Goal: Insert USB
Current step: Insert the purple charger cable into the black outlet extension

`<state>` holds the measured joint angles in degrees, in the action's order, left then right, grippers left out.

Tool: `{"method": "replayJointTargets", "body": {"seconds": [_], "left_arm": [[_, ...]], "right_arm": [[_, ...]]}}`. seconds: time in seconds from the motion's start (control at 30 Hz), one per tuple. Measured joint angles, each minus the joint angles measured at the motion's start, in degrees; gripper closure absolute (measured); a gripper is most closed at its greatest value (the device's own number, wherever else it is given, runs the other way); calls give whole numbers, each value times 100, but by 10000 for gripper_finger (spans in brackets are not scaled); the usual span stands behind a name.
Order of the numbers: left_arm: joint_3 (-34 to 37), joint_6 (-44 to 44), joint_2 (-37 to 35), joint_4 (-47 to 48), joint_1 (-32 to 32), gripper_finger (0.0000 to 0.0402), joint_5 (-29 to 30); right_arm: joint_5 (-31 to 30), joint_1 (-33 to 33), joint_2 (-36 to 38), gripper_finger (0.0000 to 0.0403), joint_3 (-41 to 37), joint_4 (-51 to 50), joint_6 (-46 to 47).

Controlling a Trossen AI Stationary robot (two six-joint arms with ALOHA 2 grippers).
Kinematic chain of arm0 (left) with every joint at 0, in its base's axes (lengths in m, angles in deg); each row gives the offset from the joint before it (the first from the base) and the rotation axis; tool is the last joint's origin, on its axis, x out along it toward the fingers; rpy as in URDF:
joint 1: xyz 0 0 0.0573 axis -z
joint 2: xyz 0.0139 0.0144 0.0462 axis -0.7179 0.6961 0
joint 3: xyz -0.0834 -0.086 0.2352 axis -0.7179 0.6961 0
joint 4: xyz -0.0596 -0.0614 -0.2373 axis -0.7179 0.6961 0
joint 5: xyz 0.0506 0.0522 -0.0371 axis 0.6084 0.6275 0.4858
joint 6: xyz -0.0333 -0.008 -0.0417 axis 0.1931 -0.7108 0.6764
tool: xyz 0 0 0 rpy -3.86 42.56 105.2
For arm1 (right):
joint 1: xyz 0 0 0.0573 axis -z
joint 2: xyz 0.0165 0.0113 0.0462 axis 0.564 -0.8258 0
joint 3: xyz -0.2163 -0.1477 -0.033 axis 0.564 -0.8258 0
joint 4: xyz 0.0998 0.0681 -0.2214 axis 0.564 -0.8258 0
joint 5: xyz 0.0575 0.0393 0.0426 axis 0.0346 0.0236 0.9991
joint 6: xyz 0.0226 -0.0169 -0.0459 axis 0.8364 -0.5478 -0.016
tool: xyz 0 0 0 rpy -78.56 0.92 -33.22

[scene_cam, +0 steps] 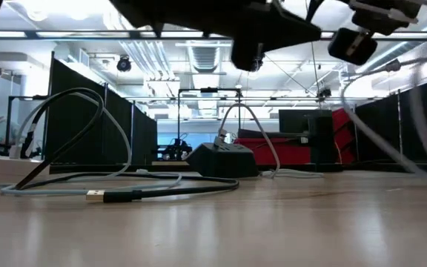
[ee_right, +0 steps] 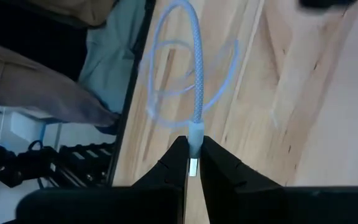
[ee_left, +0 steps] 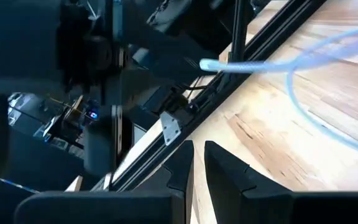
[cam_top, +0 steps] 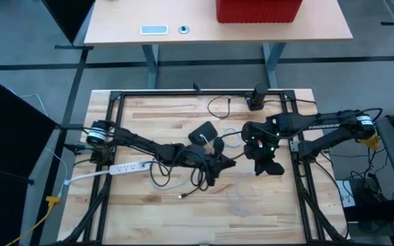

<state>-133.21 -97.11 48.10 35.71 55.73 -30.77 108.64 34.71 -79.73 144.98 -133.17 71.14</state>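
A pale braided USB cable [ee_right: 196, 74] runs straight away from the right gripper [ee_right: 192, 163], whose two dark fingers [ee_right: 173, 165] are closed on the cable's light plastic plug collar, the metal connector tip showing in the narrow slot between them. Beyond the fingertips the cable curls into loose loops over the wooden tabletop. A second cable [scene_cam: 124, 194], dark with a gold-coloured USB plug at its free end, lies flat on the wood, well apart from both grippers. A black hub-like box [scene_cam: 222, 159] sits upright on the table beyond it, with cables rising from its top.
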Motion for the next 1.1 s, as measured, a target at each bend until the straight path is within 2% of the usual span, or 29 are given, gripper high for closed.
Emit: {"method": "replayJointTargets", "body": {"seconds": [0.17, 0.33, 0.73, 0.9, 1.1], "left_arm": [[-382, -37, 218, 46, 116, 374, -5], [-535, -294, 301, 157, 247, 374, -9], [-556, -451, 298, -67, 328, 372, -33], [-556, -504, 287, -235, 417, 345, 125], [-556, -1008, 289, -220, 538, 295, 140]], "right_arm": [[218, 2, -210, 389, 0, 39, -215], [720, 2, -321, 389, -1, 354, -310], [798, 2, -583, 389, 445, 552, -443], [800, 2, -605, 389, 466, 554, -439], [798, 2, -603, 389, 466, 547, -441]]}}
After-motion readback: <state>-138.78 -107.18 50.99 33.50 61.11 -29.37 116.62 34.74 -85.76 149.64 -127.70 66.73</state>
